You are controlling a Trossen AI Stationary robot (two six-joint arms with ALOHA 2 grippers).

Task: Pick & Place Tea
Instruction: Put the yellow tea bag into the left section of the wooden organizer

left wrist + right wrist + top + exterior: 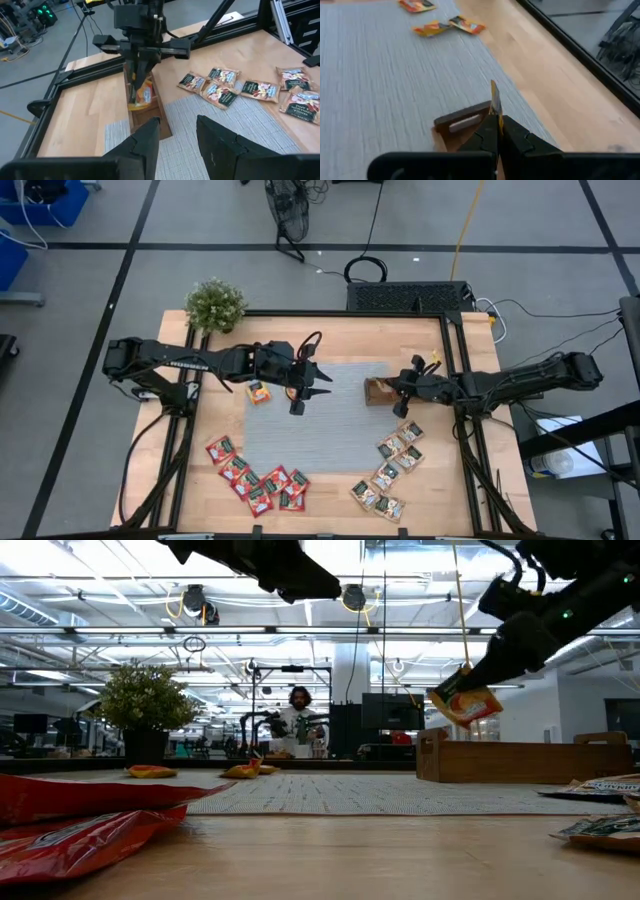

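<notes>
While my right gripper (496,131) hangs above the wooden tray (379,392), its two fingers are pinched together on an orange-yellow tea sachet (465,704), which dangles by its upper edge and tilts a little in the air. From table height the sachet shows clear of the tray's rim, above its near end. From my left wrist I see the same sachet (142,94) hanging just over the tray's narrow compartment, at the edge of the grey mat (330,415).

My left gripper (298,402) hovers over the left part of the mat, fingers parted with nothing between them. Close by it lie the remaining orange-yellow sachets (260,391), on the mat's left edge and just off it; my right wrist sees two of them (449,26) crossed over one another and a third (417,5) a little apart.

On the bare wood near the front of the table, the red sachets (258,481) lie in an overlapping cluster on the left side, and the pale sachets with dark green (390,472) trail in a loose line on the right side. A potted plant (215,305) stands at the table's back left corner. Beyond the table, a person (299,720) sits far off in the room.
</notes>
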